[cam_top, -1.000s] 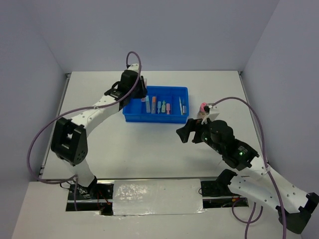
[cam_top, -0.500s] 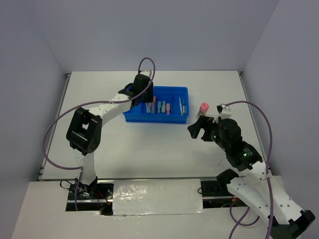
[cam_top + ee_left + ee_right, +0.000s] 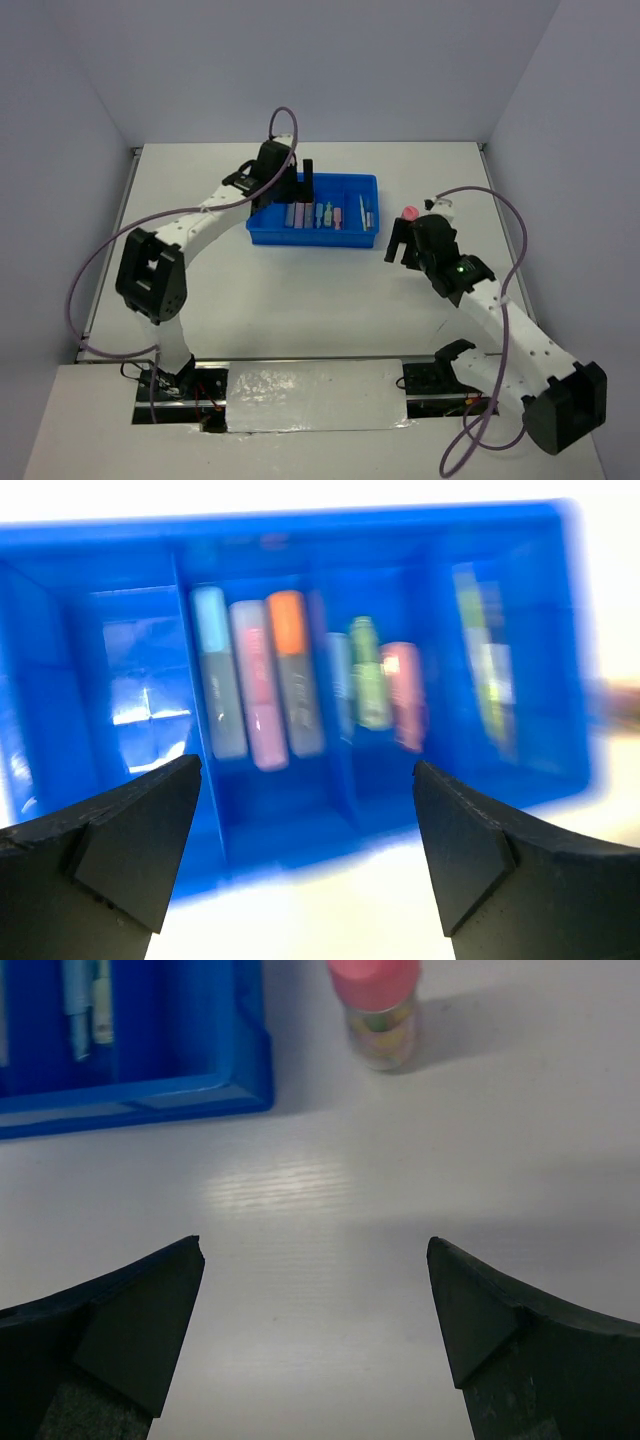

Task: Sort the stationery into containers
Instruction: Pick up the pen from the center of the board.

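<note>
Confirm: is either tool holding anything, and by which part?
Nothing held. Left tool is open, empty, facing the tray; right tool is open, empty, short of the upright clear jar.

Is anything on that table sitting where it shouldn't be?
Yes: the pink-capped clear jar stands upright on the table, just outside the blue tray. The markers and pens all lie inside the tray's compartments.

Clear jar (image 3: 408, 213), seemingly upright, beside tray (image 3: 310, 238)
</note>
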